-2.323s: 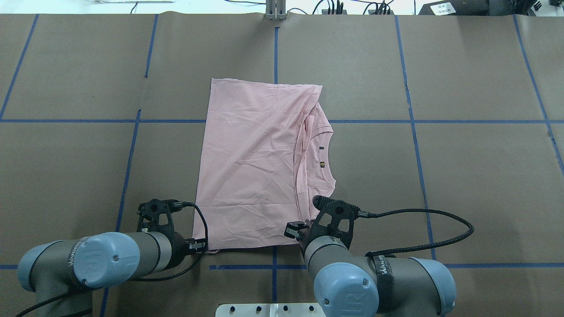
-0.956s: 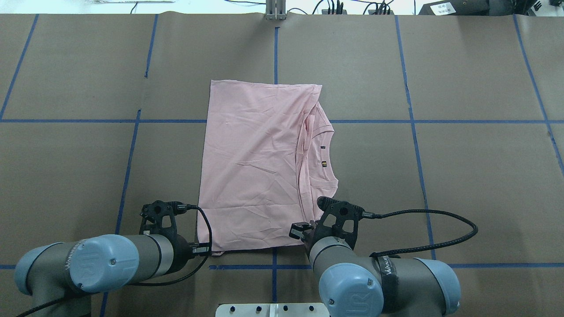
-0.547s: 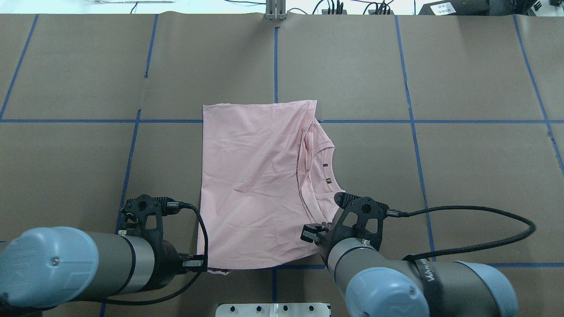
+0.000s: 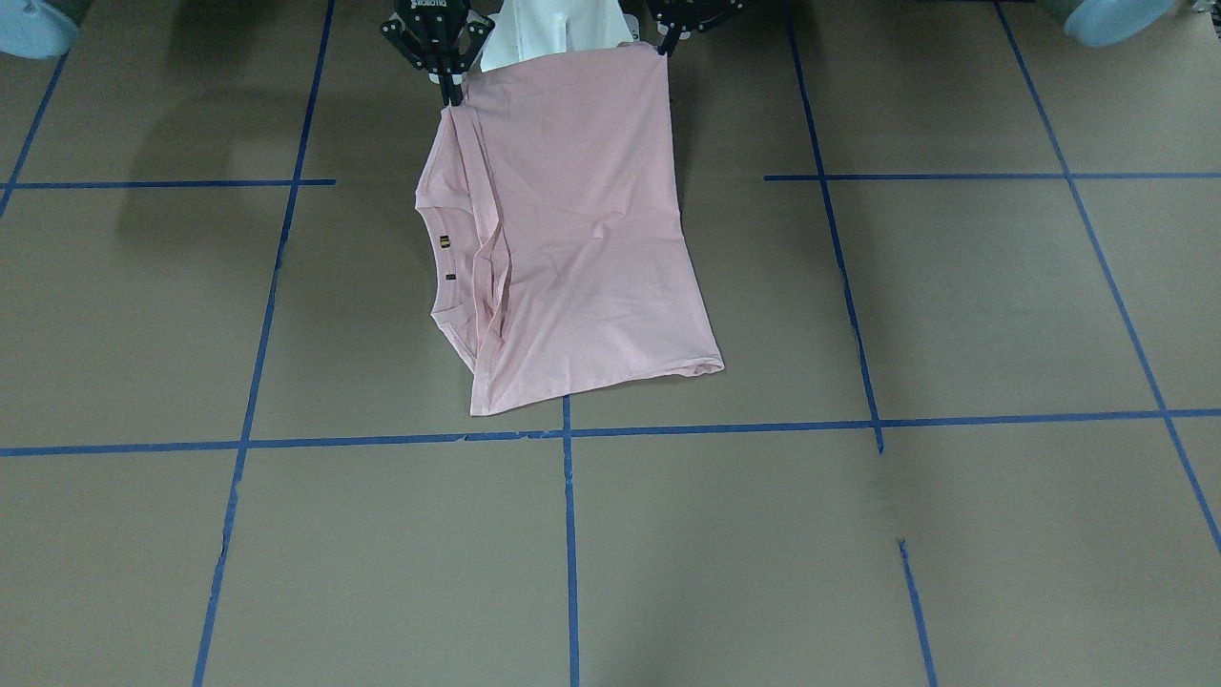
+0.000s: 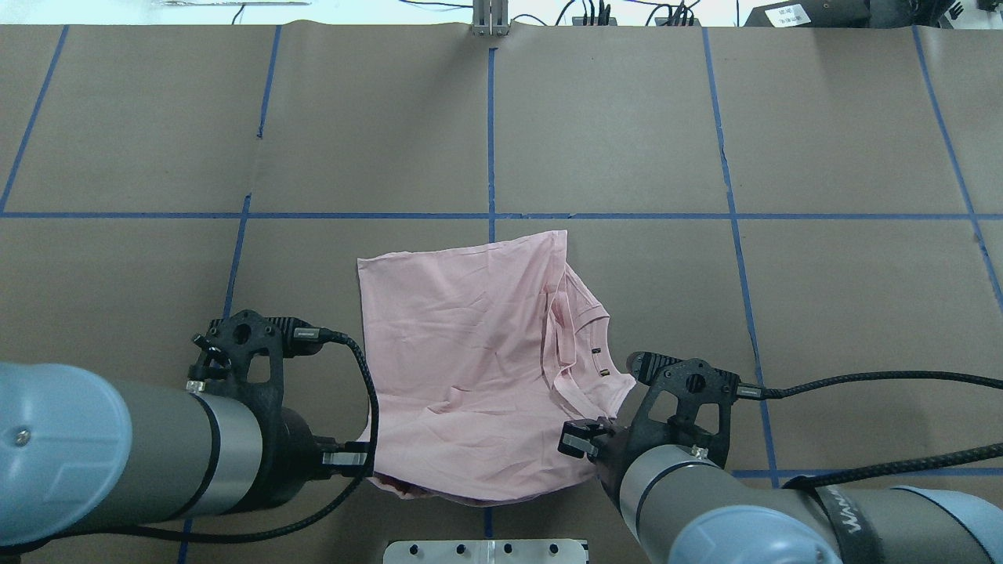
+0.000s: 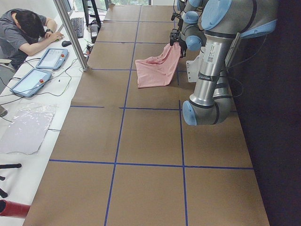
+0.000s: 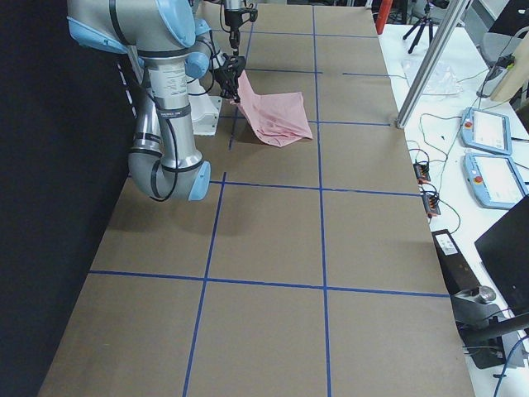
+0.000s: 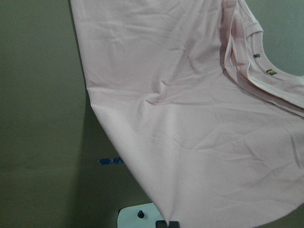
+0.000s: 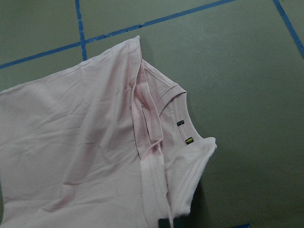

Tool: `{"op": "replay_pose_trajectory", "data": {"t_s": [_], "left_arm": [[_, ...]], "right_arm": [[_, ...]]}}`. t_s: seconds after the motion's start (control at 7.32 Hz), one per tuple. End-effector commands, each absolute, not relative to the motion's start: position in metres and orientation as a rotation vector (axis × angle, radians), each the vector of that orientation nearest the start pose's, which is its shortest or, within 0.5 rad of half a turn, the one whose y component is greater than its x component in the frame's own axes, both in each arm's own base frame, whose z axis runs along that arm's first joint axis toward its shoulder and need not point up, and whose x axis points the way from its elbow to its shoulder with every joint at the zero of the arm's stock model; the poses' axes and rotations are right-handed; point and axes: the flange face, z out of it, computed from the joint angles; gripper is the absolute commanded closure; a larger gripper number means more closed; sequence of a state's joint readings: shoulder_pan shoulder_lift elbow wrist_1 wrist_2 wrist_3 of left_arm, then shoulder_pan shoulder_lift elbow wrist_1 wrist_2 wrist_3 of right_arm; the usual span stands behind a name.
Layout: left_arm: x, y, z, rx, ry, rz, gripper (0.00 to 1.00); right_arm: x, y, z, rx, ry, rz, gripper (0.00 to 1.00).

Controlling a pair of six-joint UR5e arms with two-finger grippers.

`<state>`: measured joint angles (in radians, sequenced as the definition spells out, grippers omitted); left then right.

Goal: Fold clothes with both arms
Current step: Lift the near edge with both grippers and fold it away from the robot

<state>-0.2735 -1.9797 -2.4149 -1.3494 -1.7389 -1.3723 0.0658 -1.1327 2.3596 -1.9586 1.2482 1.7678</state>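
The pale pink T-shirt (image 5: 470, 368) is folded lengthwise, plain side up, with its collar (image 5: 599, 345) toward my right. Its print is hidden. My left gripper (image 5: 367, 462) is shut on the near left corner. My right gripper (image 5: 586, 439) is shut on the near right corner by the collar. Both hold the near edge up off the table. The far edge (image 4: 610, 377) lies on the brown table. In the front view the shirt (image 4: 582, 239) hangs sloping from the left gripper (image 4: 663, 43) and the right gripper (image 4: 448, 91). Cloth fills the left wrist view (image 8: 190, 118) and the lower left of the right wrist view (image 9: 71, 156).
The table is covered in brown paper with a grid of blue tape lines (image 5: 490, 133). The white pedestal plate (image 5: 486, 550) sits at the near edge, under the lifted shirt edge. An operator (image 6: 28, 30) sits at a side desk with tablets (image 6: 49, 59).
Both grippers have risen and drawn back toward my base with the shirt's near edge. The far edge has slid toward me across the tape line, and the cloth now sags between the grippers.
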Motion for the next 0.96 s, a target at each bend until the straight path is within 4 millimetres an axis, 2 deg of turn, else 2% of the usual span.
{"op": "replay_pose_trajectory", "data": {"t_s": [0.0, 0.27, 0.55, 0.68, 0.82], "left_arm": [[0.388, -0.272, 0.160, 0.157, 0.961, 0.009, 1.00], [0.411, -0.303, 0.161, 0.173, 0.922, -0.010, 1.00], [0.415, -0.327, 0.164, 0.189, 0.908, -0.048, 1.00], [0.418, -0.347, 0.173, 0.214, 0.885, -0.040, 1.00], [0.417, -0.378, 0.186, 0.257, 0.855, -0.029, 1.00]], "right_arm": [[-0.465, -0.245, 0.162, 0.300, -0.799, 0.416, 1.00], [-0.470, -0.299, 0.174, 0.303, -0.788, 0.448, 1.00], [-0.492, -0.347, 0.179, 0.318, -0.749, 0.471, 1.00], [-0.505, -0.367, 0.183, 0.328, -0.741, 0.488, 1.00], [-0.515, -0.388, 0.189, 0.348, -0.740, 0.482, 1.00]]}}
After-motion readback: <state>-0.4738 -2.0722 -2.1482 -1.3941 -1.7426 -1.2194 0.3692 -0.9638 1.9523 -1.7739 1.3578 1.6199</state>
